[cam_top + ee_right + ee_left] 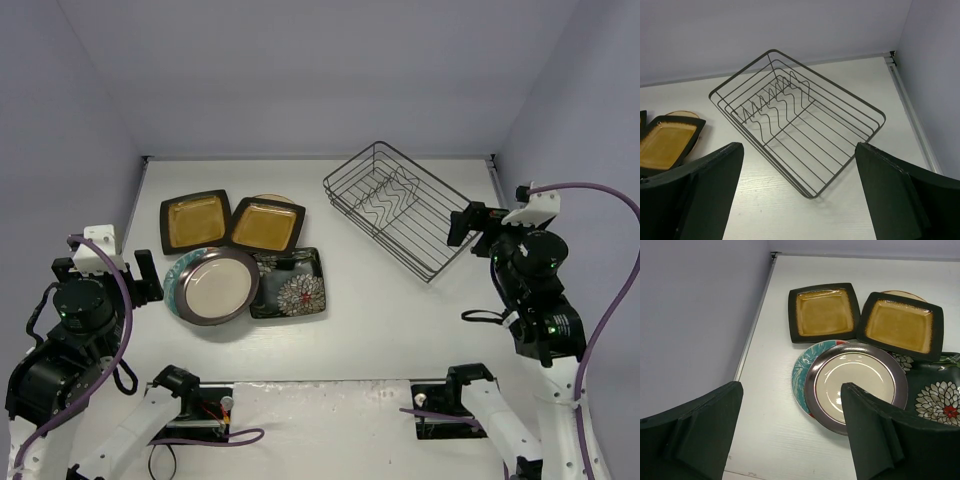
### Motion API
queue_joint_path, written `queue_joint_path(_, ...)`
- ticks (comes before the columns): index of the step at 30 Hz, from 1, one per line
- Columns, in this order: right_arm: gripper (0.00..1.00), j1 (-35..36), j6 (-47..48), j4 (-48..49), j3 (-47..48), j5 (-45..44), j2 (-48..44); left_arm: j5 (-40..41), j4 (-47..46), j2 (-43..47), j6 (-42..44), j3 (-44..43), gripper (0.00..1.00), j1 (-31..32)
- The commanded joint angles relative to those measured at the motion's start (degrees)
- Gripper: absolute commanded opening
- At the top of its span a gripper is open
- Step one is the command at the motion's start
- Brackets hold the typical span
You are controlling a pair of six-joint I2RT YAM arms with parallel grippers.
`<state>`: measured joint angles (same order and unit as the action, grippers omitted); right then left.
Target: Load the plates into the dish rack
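Note:
The plates lie in a cluster left of centre. Two square amber plates (194,221) (266,224) sit side by side, and a small beige plate (272,199) peeks from under the right one. In front, a round cream brown-rimmed plate (214,285) rests on a red-teal floral plate (174,283), beside a dark rectangular flowered plate (290,284). The black wire dish rack (400,208) stands empty at the back right. My left gripper (790,392) is open above the table, near the cream plate (856,382). My right gripper (799,149) is open, just short of the rack (795,117).
Grey walls close the table on the left, back and right, with a raised rail along the left edge (756,320) and the right edge (910,110). Bare white table (380,320) lies between the plates and the rack. Purple cables (610,300) loop over both arms.

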<state>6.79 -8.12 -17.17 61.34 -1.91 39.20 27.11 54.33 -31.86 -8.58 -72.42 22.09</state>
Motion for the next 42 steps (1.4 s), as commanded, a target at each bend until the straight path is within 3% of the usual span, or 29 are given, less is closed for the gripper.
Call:
queue_joint_path(1,1.00,-0.2,-0.7,3.5,1.1,1.4,1.4,0.7,-0.7,-1.8,-1.6,-1.7,0.80,0.3)
queue_joint_path(6,1.00,-0.3,-0.5,4.1,1.1,1.9,2.2,0.5,-0.4,-2.4,-1.7,-1.6,0.80,0.3)
queue_joint_path(13,1.00,-0.2,-1.4,4.5,1.4,9.2,6.0,-0.6,-0.5,-3.8,-2.1,-0.9,0.80,0.2)
queue_joint_path(18,0.89,0.0,-6.8,5.3,2.4,15.8,13.9,-4.3,-0.4,-7.2,-3.7,0.1,0.80,0.3)
queue_joint_path(30,0.71,16.7,-23.2,16.6,6.2,13.9,36.4,-14.7,0.1,-17.4,-9.2,1.1,0.80,0.3)
queue_joint_path(38,0.65,25.4,-38.1,29.9,7.0,9.7,51.1,-17.4,-0.1,-16.4,-12.1,3.2,0.80,0.2)
queue_joint_path(42,0.62,28.5,-41.9,31.3,11.0,8.1,58.4,-17.2,0.7,-15.2,-12.1,3.7,0.80,0.2)
